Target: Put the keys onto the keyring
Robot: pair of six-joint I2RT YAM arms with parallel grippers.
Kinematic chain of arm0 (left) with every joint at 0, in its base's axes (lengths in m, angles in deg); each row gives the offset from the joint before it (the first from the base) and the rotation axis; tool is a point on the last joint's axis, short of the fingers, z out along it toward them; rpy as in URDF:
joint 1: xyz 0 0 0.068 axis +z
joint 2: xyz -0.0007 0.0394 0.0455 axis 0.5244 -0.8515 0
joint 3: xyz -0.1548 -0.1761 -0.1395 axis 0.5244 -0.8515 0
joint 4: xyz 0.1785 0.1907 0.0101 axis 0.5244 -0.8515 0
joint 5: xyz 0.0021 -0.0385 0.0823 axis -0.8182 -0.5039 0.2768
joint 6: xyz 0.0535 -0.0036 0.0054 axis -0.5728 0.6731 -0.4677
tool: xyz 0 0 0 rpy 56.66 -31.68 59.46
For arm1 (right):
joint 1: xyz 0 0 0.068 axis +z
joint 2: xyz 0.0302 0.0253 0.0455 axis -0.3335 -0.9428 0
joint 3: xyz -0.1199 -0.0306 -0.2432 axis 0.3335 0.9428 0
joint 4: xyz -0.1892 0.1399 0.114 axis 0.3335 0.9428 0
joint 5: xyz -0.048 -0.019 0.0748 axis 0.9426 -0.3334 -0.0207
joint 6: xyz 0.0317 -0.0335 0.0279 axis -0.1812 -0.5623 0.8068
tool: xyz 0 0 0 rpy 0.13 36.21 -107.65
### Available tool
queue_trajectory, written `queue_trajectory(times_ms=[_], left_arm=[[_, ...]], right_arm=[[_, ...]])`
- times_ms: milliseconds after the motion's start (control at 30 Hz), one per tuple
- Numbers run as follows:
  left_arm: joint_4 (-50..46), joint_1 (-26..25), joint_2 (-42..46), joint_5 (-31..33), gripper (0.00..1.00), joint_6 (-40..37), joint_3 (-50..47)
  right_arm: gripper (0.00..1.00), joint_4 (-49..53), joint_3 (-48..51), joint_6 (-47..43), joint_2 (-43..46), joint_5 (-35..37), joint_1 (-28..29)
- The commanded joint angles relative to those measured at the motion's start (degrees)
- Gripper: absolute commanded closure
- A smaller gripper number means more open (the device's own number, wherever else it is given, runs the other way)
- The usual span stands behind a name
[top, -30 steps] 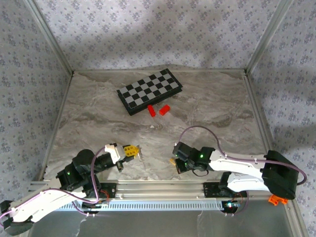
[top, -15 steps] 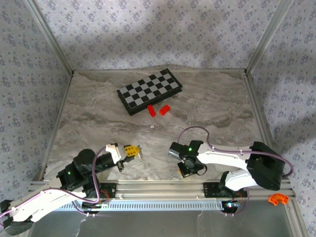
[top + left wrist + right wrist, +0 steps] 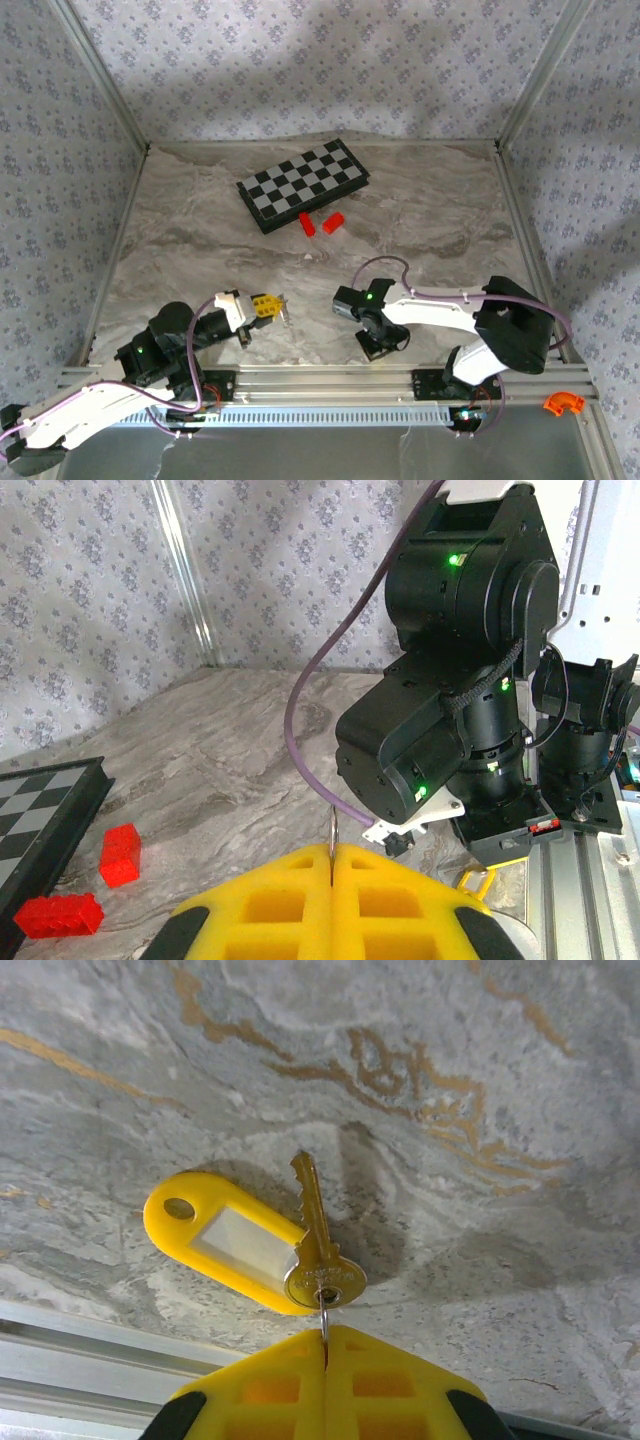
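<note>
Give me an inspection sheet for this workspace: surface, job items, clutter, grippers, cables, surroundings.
Surface: marble tabletop, no spills seen.
Job's things: brass key with yellow tag on a thin wire loop; thin metal piece, ring or key unclear.
Clutter: chessboard; two red blocks beside it.
Grippers: left gripper shut on the thin metal piece; right gripper shut on the thin wire loop.
Cables: purple cables looped along both arms; no snag seen.
Surroundings: wallpapered walls; orange piece outside the near right corner.
</note>
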Motion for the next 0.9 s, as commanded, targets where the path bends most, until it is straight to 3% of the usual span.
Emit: queue_trajectory(times_ms=[0,100,333,667,867], left_arm=[[0.76,-0.83,0.55,0.55,1.0,-1.03,1.0],[0.63,-1.41,0.3,0.92,1.0,-1.35,1.11],[1.6,-1.41,0.39,0.74,1.0,-1.08,0.64],[2.12,-1.45,0.19,0.04,1.0,-0.95,0.62],[2.29,-1.41,0.21,-0.29,1.0,-0.98,0.55]], right_arm=[[0.91,-0.55,-0.79,-0.43,1.94,3.08,0.44],[0.76,-1.38,-0.27,1.01,5.11,4.5,1.01],[0.52,-4.28,2.51,8.84,14.14,10.21,4.49],[0.42,-14.74,16.72,20.34,30.2,16.84,11.68],[0.48,-20.69,25.34,21.45,40.67,17.82,12.72]])
